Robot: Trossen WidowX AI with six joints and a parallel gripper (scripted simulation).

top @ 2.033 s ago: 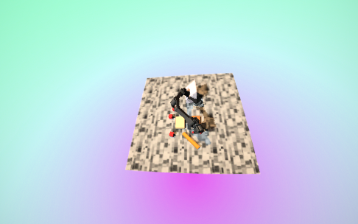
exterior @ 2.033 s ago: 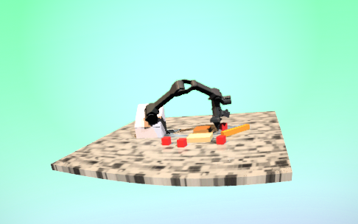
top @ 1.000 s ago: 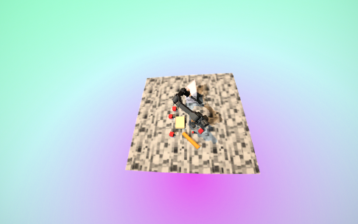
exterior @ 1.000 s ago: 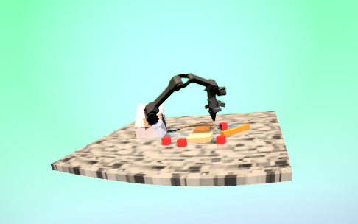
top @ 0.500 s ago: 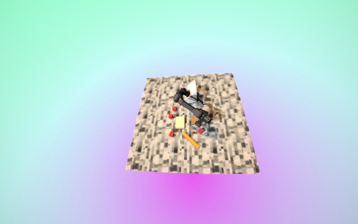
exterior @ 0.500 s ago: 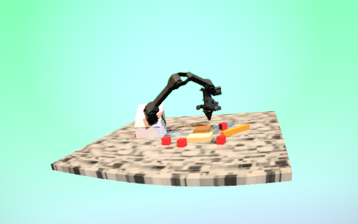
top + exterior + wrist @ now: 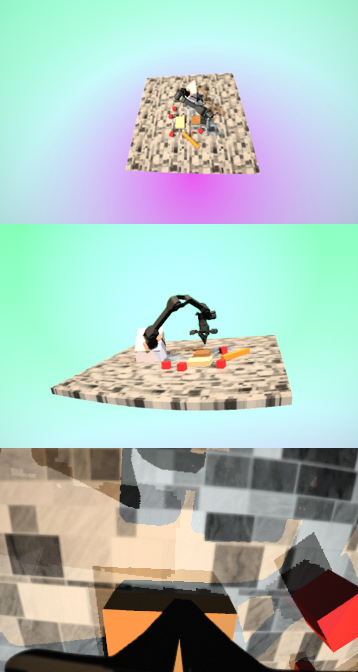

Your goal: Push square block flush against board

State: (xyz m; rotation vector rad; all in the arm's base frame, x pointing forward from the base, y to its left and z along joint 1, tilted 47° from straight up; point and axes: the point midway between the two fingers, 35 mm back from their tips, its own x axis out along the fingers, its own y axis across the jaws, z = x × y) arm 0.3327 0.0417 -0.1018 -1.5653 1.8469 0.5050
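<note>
The shut, empty gripper [image 7: 203, 341] hovers at three o'clock of the hard, light-looking orange block [image 7: 196, 119]; push its flat side.

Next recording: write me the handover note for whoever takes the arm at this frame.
Gripper: shut, holding nothing, fingertips pointing down just behind the orange square block.
Block: flat on the table, apart from the orange board, which lies diagonally in front of it.
Also there: a pale yellow slab beside the block and small red cubes scattered around.
Done: nothing joined yet.
Left: push the block until one whole side meets the board with an edge flush, no lifting, then move the arm away.
</note>
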